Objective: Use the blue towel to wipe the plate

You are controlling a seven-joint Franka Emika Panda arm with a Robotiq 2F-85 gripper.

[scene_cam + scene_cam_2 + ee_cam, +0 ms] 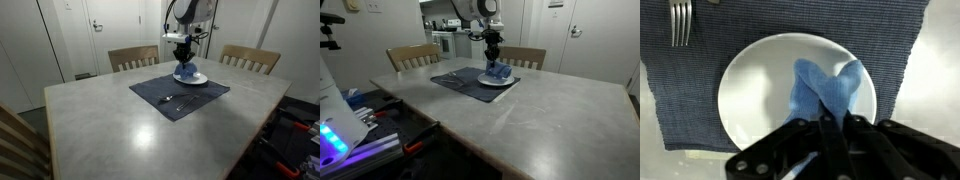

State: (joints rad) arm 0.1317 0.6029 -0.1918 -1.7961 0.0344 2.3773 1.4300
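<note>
Wrist view: my gripper is clamping the blue towel, which is above the plate at frame centre. I judge I am about to wipe; next, lowering the towel onto the plate.

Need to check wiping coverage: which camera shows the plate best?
Wrist view: the plate sits at frame centre, seen from above, blue towel above it. In both exterior views the plate is a small distant sliver under the towel.
</note>
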